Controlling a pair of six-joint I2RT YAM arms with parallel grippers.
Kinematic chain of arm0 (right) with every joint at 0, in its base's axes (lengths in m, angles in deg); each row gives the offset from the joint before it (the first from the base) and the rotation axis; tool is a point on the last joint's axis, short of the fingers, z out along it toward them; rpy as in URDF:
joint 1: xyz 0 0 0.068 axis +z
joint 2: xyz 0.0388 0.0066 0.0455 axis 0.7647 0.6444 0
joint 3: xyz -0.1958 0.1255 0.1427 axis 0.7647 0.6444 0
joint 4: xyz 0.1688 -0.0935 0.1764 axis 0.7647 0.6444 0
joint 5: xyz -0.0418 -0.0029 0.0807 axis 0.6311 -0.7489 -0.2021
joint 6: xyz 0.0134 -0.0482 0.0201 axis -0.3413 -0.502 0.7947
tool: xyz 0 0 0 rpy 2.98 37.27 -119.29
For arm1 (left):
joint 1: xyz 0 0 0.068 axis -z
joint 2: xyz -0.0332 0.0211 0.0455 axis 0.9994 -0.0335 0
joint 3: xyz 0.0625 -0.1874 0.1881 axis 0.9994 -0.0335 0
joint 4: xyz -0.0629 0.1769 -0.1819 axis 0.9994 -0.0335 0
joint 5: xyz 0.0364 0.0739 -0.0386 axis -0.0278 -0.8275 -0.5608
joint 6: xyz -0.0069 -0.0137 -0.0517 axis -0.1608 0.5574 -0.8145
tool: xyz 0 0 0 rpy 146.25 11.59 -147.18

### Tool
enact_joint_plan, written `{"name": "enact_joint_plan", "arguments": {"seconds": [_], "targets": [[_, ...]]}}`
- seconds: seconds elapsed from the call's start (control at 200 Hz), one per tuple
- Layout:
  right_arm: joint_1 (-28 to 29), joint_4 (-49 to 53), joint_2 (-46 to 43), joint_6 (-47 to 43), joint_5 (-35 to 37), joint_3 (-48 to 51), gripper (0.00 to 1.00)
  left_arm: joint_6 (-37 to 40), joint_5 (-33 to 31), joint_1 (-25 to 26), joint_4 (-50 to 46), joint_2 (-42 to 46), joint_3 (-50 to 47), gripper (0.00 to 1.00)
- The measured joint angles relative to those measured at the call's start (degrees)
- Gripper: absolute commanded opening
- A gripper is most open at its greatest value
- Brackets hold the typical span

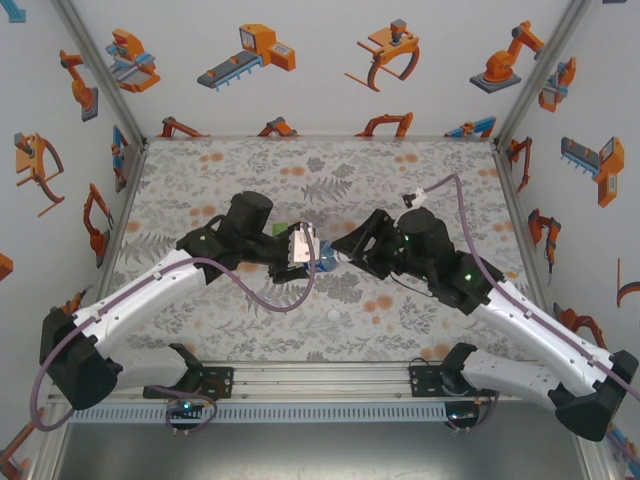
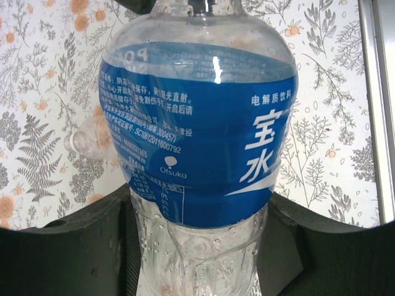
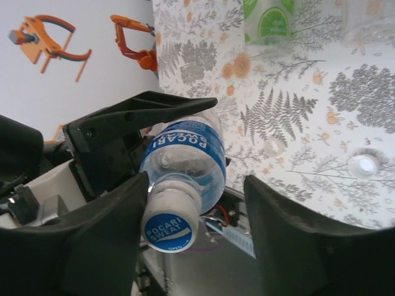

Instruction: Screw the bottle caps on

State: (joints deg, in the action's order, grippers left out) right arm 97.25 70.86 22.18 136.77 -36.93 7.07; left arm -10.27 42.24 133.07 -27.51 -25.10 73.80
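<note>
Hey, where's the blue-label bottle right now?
The blue-label bottle is mid-table in the top view, clamped in the left gripper, its capped end inside the open right gripper.

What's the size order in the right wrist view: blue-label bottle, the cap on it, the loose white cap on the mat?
1. blue-label bottle
2. cap on its neck
3. loose white cap
The two caps may really match: the one on the bottle sits nearer the camera, so that ranking is unsure.
</note>
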Motion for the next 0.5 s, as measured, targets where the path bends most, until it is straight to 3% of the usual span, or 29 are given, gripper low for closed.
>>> {"name": "enact_joint_plan", "arguments": {"seconds": [0.265, 0.381, 0.501], "targets": [[0.0, 2.5, -2.0, -18.4, 2.5, -6.2, 0.62, 0.5, 1.2, 0.0, -1.4, 0.0, 0.7, 0.00], [0.0, 2.3, -4.0, -32.3, 1.1, -8.8, 0.57, 1.1, 1.8, 0.0, -2.6, 0.0, 1.6, 0.00], [0.0, 1.8, -5.8, -50.2, -6.0, -10.6, 0.56, 1.9, 3.1, 0.0, -4.3, -0.2, 2.3, 0.00]]}}
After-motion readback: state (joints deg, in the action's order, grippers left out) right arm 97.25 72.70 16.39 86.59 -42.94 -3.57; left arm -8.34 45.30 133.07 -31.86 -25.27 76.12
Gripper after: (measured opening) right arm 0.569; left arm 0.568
